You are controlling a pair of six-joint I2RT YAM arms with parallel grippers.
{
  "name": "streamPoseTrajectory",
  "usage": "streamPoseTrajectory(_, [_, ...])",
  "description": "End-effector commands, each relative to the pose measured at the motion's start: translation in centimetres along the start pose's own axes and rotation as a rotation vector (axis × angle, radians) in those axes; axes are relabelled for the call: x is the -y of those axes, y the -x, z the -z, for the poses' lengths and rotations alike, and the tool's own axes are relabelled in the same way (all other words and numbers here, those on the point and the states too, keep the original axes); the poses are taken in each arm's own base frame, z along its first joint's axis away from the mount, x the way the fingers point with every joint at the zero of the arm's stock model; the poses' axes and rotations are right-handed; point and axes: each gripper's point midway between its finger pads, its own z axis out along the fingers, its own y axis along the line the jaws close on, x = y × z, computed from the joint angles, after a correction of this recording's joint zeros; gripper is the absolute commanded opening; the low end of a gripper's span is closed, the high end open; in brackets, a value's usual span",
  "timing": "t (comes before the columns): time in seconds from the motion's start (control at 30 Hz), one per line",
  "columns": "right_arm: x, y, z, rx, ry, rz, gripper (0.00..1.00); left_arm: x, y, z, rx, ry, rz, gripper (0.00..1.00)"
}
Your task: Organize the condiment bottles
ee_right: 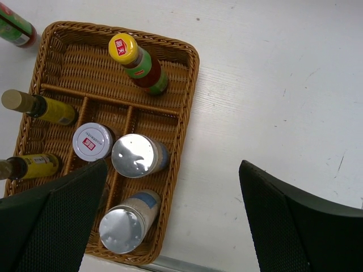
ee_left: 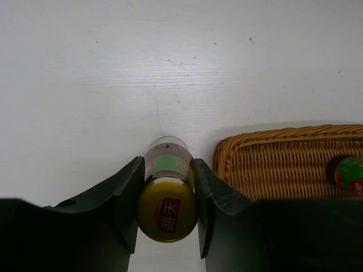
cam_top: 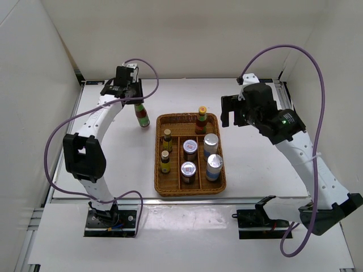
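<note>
The left pincer [ee_left: 168, 170] is closed on the top of a red sauce bottle [cam_top: 142, 115] near the wicker tray's [cam_top: 190, 192] far-left corner, apart from the rim, with bare surface [cam_top: 255, 170] around it. The right pincer [ee_right: 173, 167] hangs wide open over bare surface beside the tray's right rim. In the tray, a second red bottle [cam_top: 201, 120] stands in the far compartment, two brown bottles [cam_top: 167, 140] in the left strip and four lidded jars [cam_top: 190, 149] in the other two.

Right wrist view: red bottle [ee_right: 16, 25] cut by upper-left corner; brown bottle [ee_right: 28, 166] cap clipped at left edge; tray [ee_right: 182, 113] lower-left corner behind dark finger [ee_right: 51, 221]. Left wrist view: tray runs off right edge; second bottle [ee_left: 349, 175] there half out of frame. Top view: labels too small to read.
</note>
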Motion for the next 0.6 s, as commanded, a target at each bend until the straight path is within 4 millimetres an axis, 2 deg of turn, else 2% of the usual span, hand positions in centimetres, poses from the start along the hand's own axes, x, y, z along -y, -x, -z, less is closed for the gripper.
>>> streamPoseTrajectory(0.0, [0.8, 0.4, 1.0, 0.037, -0.021, -0.001, 1.00, 2.6, 8.3, 6.8, 0.263, -0.068, -0.020, 0.13])
streamPoseTrajectory(0.13, [1.1, 0.0, 1.2, 0.030, -0.032, 0.010, 1.00, 5.9, 10.5, 10.4, 0.347, -0.128, -0.043, 0.11])
streamPoseTrajectory(0.2, [1.1, -0.3, 1.0, 0.021, -0.034, 0.012, 1.00, 8.7, 11.0, 11.9, 0.369, -0.210, -0.058, 0.11])
streamPoseTrajectory(0.23, [1.4, -0.2, 1.0, 0.021, -0.041, 0.007, 1.00, 9.5, 10.6, 11.5, 0.356, -0.223, -0.068, 0.11])
streamPoseTrajectory(0.27, [1.4, -0.4, 1.0, 0.012, -0.043, 0.009, 1.00, 11.2, 10.3, 11.8, 0.354, -0.252, -0.086, 0.11])
streamPoseTrajectory(0.3, [1.4, -0.4, 1.0, 0.012, -0.043, 0.009, 1.00, 11.8, 10.1, 11.9, 0.352, -0.264, -0.093, 0.11])
streamPoseTrajectory(0.43, [1.7, -0.9, 1.1, 0.004, -0.054, 0.002, 1.00, 14.5, 8.2, 10.5, 0.302, -0.299, -0.119, 0.20])
streamPoseTrajectory(0.47, [1.9, -0.8, 1.1, 0.007, -0.068, 0.002, 1.00, 15.1, 7.4, 9.3, 0.274, -0.300, -0.130, 0.21])
streamPoseTrajectory(0.5, [1.9, -0.7, 1.4, 0.016, -0.066, -0.012, 1.00, 16.3, 6.6, 9.0, 0.257, -0.318, -0.147, 0.23])
streamPoseTrajectory(0.57, [2.1, -0.6, 1.6, 0.031, -0.077, -0.027, 1.00, 17.5, 5.2, 7.7, 0.229, -0.309, -0.196, 0.24])
